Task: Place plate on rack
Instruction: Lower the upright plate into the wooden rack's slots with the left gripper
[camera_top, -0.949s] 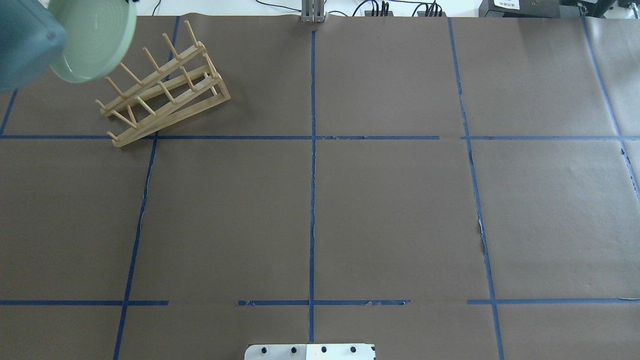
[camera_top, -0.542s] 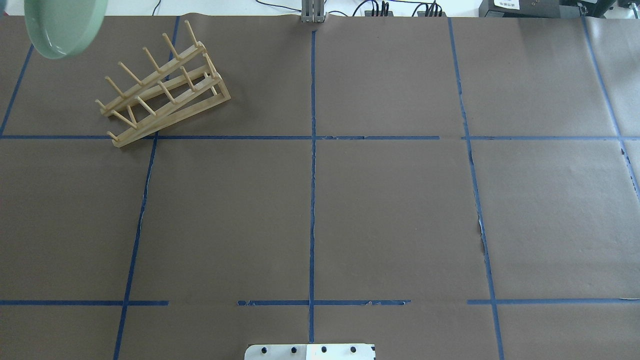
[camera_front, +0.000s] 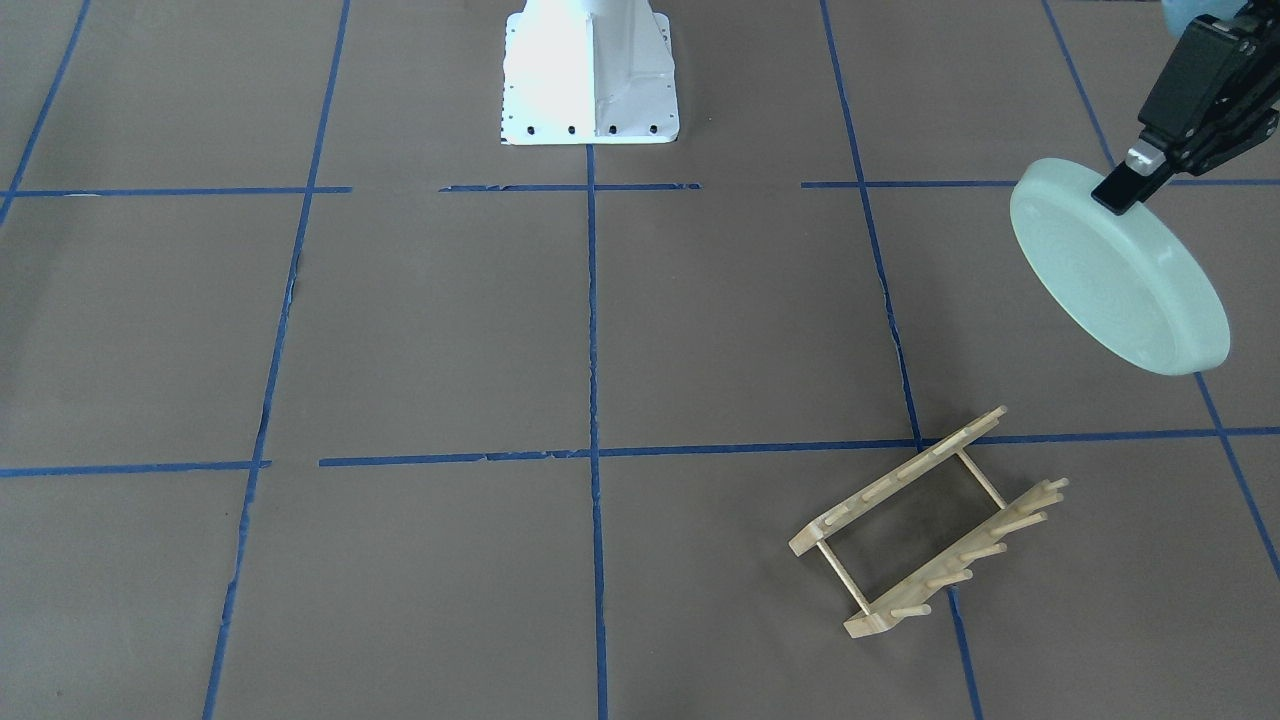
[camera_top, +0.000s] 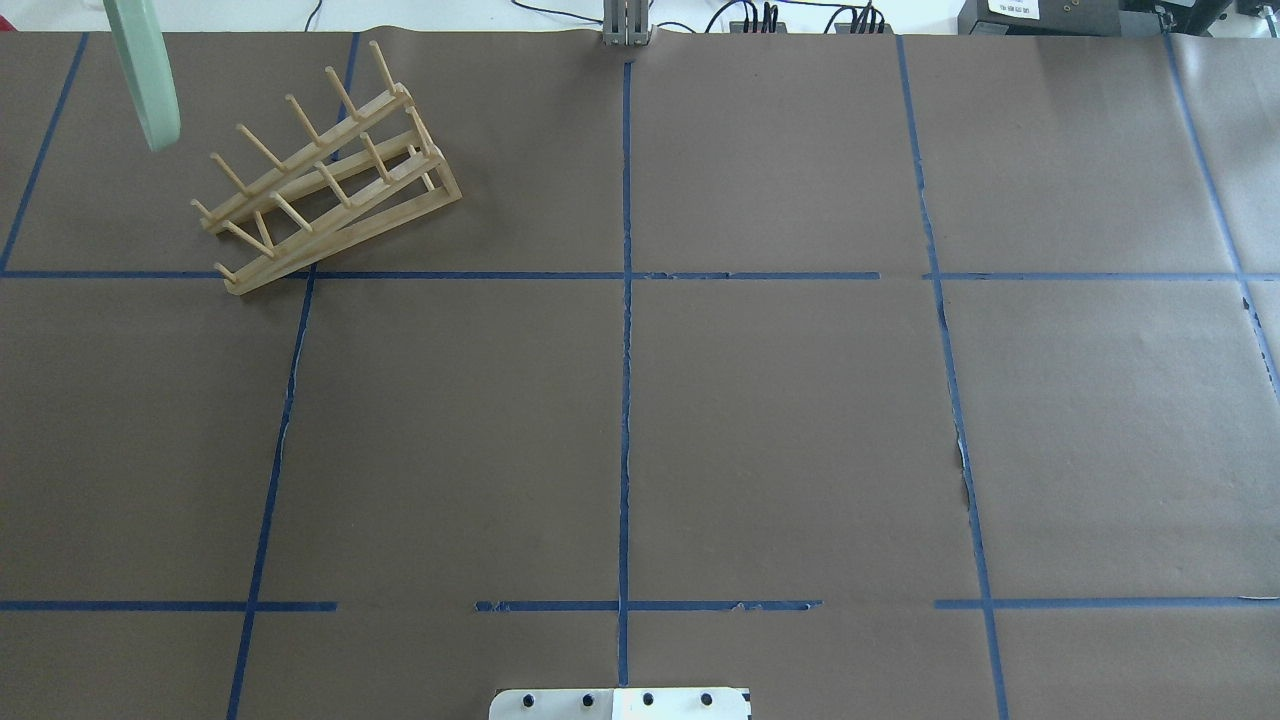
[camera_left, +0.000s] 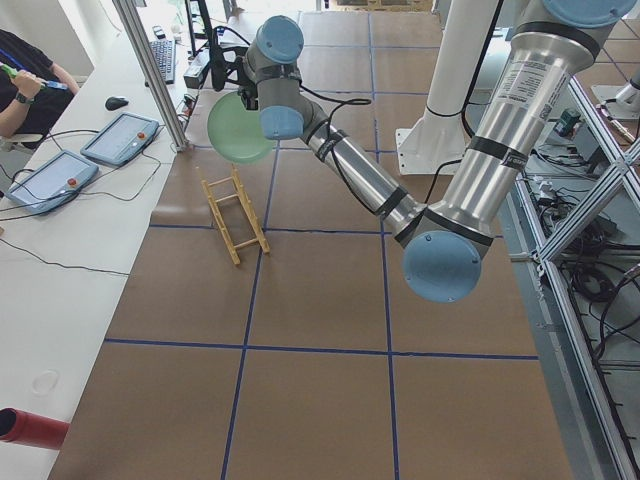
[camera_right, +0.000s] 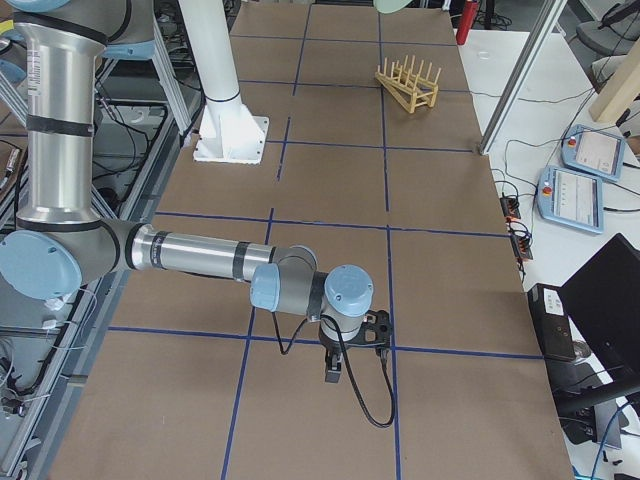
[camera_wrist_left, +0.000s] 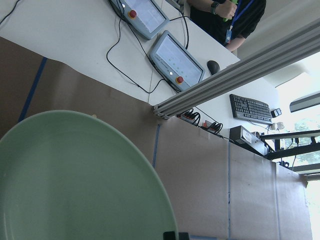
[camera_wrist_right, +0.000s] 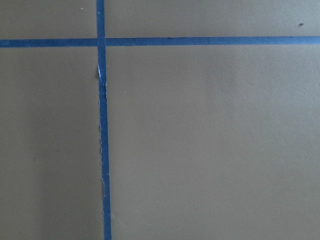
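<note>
My left gripper (camera_front: 1122, 188) is shut on the rim of the pale mint-green plate (camera_front: 1118, 270) and holds it tilted in the air, above and to the side of the light-wood rack (camera_front: 930, 525). The overhead view shows the plate (camera_top: 146, 78) edge-on, apart from the rack (camera_top: 325, 175), which stands empty on the brown paper. The plate (camera_wrist_left: 75, 175) fills the lower left of the left wrist view. My right gripper (camera_right: 335, 372) hangs low over the table far from the rack; I cannot tell whether it is open or shut.
The white robot base (camera_front: 590, 75) stands at the table's middle edge. Beyond the rack's side of the table stand an aluminium post (camera_left: 150, 70), two operator tablets (camera_left: 122, 137) and a keyboard (camera_wrist_left: 250, 107). An operator sits there.
The plate has turned from facing the overhead camera to edge-on near the table's far left corner. The left arm has left the overhead view. The rack has not moved.
</note>
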